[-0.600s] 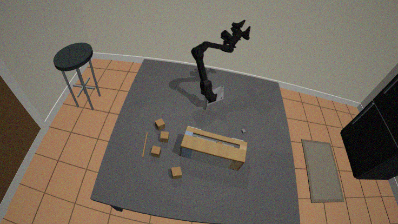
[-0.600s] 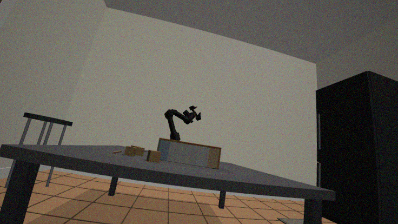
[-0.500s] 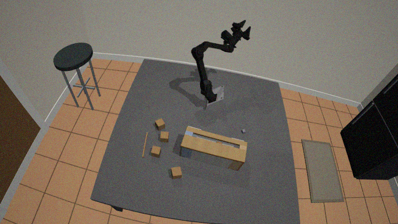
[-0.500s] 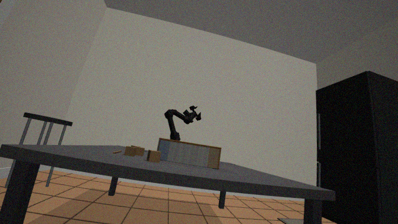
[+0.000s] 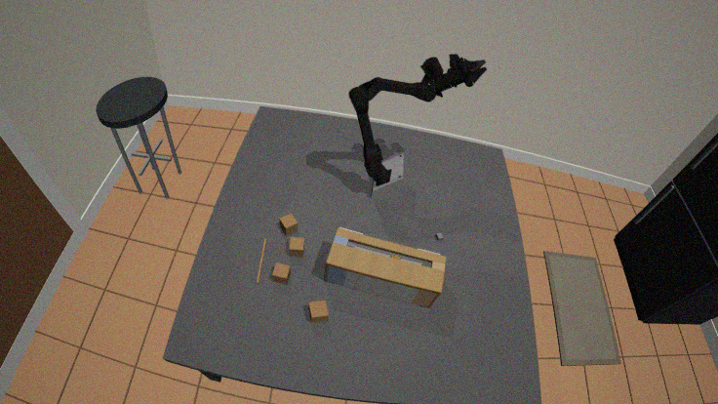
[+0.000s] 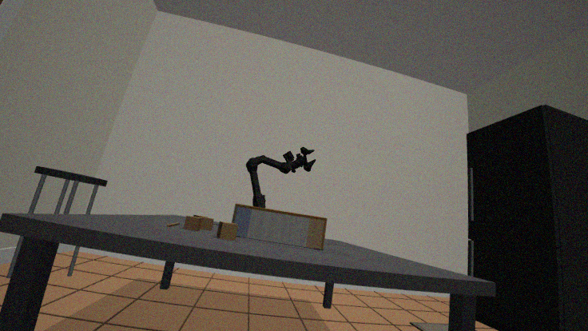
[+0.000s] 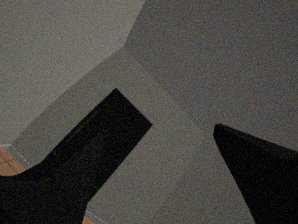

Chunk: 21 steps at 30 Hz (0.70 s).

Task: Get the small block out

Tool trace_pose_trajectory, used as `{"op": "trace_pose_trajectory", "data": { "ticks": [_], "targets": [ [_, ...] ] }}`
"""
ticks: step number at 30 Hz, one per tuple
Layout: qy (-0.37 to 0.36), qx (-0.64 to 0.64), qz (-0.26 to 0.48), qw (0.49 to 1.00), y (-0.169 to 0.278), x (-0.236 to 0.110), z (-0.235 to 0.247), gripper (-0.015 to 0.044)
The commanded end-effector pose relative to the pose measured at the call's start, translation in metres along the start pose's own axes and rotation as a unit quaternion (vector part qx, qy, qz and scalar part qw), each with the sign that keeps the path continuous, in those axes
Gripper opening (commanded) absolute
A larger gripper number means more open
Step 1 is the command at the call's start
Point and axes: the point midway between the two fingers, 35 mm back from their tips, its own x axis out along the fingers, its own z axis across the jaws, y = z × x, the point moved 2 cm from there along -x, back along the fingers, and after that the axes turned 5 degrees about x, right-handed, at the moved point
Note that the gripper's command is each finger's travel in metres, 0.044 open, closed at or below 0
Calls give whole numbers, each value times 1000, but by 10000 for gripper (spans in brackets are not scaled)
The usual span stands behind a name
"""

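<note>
Hanging high and empty, the open hand (image 5: 486, 65) (image 6: 315, 155) (image 7: 160, 133) is well apart from the small grey block (image 5: 439, 236) on the bench (image 5: 482, 346) (image 6: 255, 256).
From the top, the block lies lower than the hand, outside the clear-fronted box (image 5: 383, 265) (image 6: 277, 227) and near its arm-side long face; the box stands upright, also below hand level. Farther from the hand, past the box's blue end, are four wooden cubes, three near a thin stick (image 5: 261, 261) (image 6: 173, 225). In the exterior view, the hand is above the box's level, its fingers spread; I cannot make out the small block there. At the wrist, both fingers stand apart with only wall visible between them.
</note>
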Motion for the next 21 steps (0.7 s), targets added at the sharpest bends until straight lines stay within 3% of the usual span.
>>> {"op": "trace_pose_trajectory", "data": {
  "ticks": [1, 10, 21],
  "targets": [
    [6, 53, 39, 998, 22, 4, -19, 400],
    [79, 263, 204, 940, 138, -4, -98, 400],
    [250, 483, 361, 758, 277, -80, -184, 400]
  ]
}}
